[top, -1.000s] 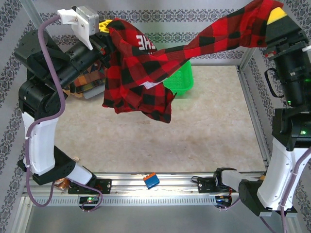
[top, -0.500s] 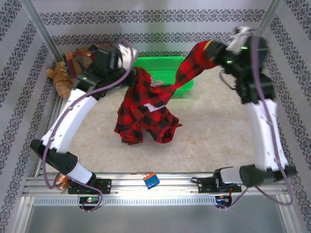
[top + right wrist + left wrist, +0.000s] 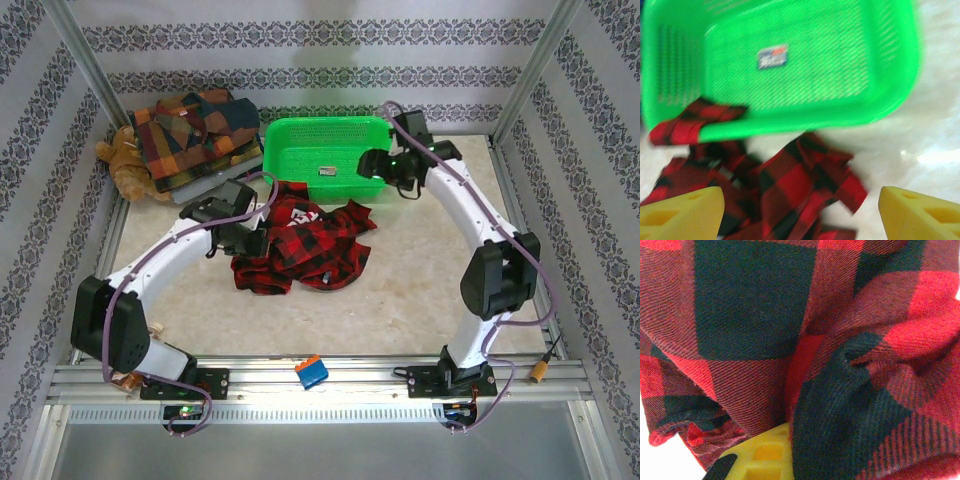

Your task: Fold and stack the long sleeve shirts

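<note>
Dropped, one red shirt (image 3: 300,250) lies against one basket (image 3: 325,122).

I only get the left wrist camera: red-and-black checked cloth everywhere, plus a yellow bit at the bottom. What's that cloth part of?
Observer: It's a crumpled red-and-black check flannel shirt lying on the table, in front of a green plastic basket.
Operator: Is the other arm holding it?
Observer: No. The right gripper hangs open near the basket, empty.
Operator: Any finished shirts?
Observer: Folded patchwork plaid shirts are stacked in the far left corner, beside a brown teddy bear.
</note>
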Robot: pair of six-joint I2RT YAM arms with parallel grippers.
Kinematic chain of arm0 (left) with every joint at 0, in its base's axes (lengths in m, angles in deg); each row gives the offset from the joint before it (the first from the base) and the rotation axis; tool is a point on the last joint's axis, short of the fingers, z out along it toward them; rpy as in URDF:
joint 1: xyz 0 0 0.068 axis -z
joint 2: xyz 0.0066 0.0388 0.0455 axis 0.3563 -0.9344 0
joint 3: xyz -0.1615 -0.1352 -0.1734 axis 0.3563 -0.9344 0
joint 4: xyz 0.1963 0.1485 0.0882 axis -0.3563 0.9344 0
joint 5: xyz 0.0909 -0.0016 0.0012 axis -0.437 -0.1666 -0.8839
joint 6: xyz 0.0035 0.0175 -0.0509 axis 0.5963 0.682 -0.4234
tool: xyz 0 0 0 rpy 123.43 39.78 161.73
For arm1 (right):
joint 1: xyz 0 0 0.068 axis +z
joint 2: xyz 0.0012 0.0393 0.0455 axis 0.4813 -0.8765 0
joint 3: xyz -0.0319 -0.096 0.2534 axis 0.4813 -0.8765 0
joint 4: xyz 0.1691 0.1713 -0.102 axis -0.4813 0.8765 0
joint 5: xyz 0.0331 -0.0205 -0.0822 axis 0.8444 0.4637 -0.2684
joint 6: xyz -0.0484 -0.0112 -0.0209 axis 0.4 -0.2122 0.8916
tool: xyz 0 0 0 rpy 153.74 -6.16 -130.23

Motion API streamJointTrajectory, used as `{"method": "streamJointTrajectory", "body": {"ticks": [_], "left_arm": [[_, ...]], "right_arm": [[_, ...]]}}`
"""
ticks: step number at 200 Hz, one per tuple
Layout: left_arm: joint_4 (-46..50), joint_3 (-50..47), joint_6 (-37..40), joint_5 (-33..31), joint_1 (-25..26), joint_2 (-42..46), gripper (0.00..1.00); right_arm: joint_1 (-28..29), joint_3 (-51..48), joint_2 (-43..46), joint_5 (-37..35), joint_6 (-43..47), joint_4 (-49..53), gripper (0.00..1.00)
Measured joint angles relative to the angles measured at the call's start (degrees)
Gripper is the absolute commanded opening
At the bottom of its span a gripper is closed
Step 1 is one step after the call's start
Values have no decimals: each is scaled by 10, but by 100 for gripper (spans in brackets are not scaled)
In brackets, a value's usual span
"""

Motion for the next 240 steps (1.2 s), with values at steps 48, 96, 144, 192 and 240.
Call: {"method": "streamJointTrajectory", "body": {"ticks": [48,96,144,192,240], "left_arm": [[-26,-51,-28,36,0,48,0],[-42,-58,-52,57,0,124,0],[-43,-66,-56,55,0,149,0],[-44,-46,-52,60,0,127,0],[-58,-10,-35,89,-7,77,0]], "right_arm": [[-51,73,-132,-21,30,-17,74],[-53,119,-243,-19,17,-21,37],[-71,56,-208,-9,-69,-56,3],[-145,-213,-5,-38,-191,-84,0],[-261,-426,195,-115,-386,-105,0]]}}
